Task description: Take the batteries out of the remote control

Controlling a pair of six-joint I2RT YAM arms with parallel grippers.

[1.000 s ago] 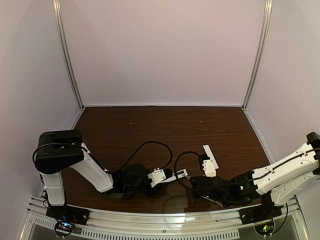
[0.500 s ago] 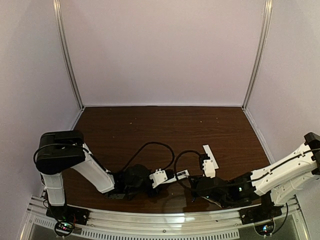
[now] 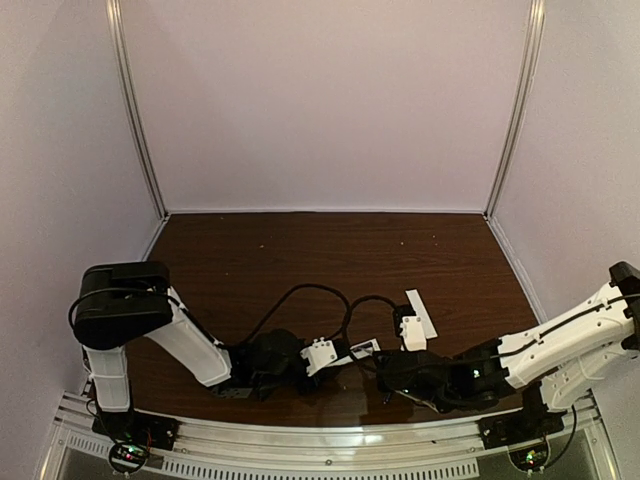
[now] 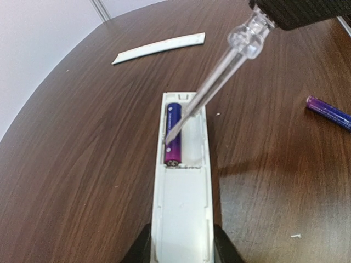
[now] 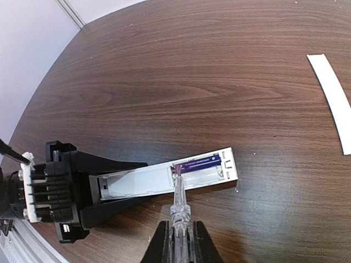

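My left gripper [image 4: 181, 245] is shut on the near end of the white remote control [image 4: 181, 208], which lies flat with its recess facing up. One bluish-purple battery [image 4: 173, 139] sits in the left slot; the slot beside it is empty. A second battery [image 4: 328, 112] lies loose on the table to the right. My right gripper [image 5: 179, 241] is shut on a clear-handled screwdriver [image 5: 179, 203], whose tip touches the seated battery [image 5: 200, 164] at its near end. In the top view the left gripper [image 3: 335, 355] and the right gripper [image 3: 388, 368] meet over the remote [image 3: 357, 349].
The flat white cover strip [image 4: 159, 47] lies on the dark wood table beyond the remote; it also shows in the right wrist view [image 5: 332, 98] and the top view [image 3: 421, 312]. Black cables loop above the grippers [image 3: 300, 290]. White walls enclose the table.
My right arm has shifted a little left toward the remote, bringing the screwdriver in over the recess. The left gripper and the remote have edged slightly right.
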